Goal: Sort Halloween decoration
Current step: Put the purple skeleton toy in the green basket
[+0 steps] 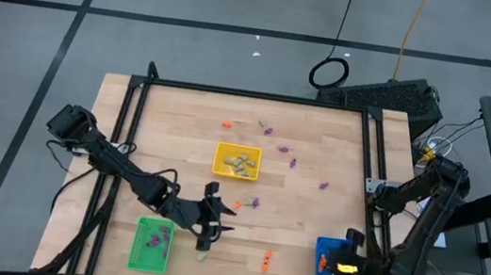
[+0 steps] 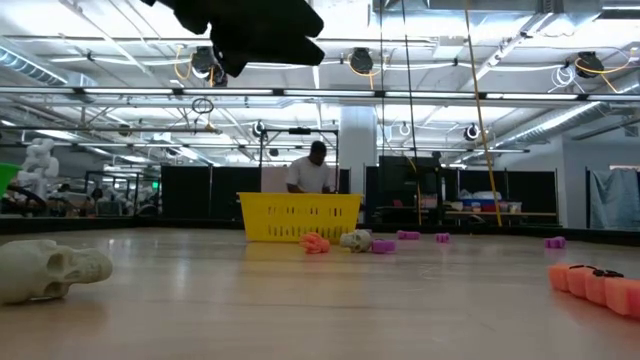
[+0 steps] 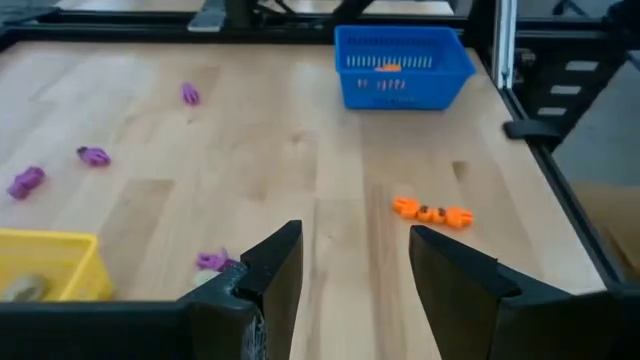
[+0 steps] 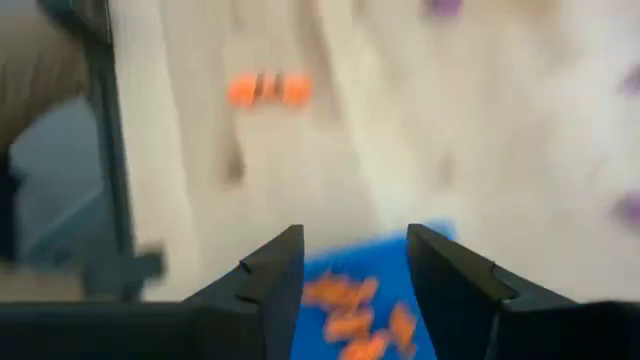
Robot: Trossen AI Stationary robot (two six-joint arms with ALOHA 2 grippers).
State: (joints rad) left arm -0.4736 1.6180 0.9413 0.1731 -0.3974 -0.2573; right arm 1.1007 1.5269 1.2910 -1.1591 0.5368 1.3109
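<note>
The right claw (image 1: pixel 340 264) hangs spread and empty over the blue tray (image 1: pixel 325 253). The left claw (image 1: pixel 208 230), also spread and empty, hangs over the surface's front-middle area by a pale skull trinket (image 1: pixel 202 254), and could knock it off the edge.

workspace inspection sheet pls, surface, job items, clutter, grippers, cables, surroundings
surface: pale wood table inside a black frame.
job's things: beige pieces in the yellow tray; purple pieces in the green tray; orange pieces in the blue tray; loose purple trinkets, loose orange trinkets and a pale skull lie on the wood.
clutter: nothing seen.
grippers: left gripper open, empty, beside the green tray; right gripper open, empty, above the blue tray.
cables: black coil on the floor beyond the table.
surroundings: person standing far behind the table.
</note>
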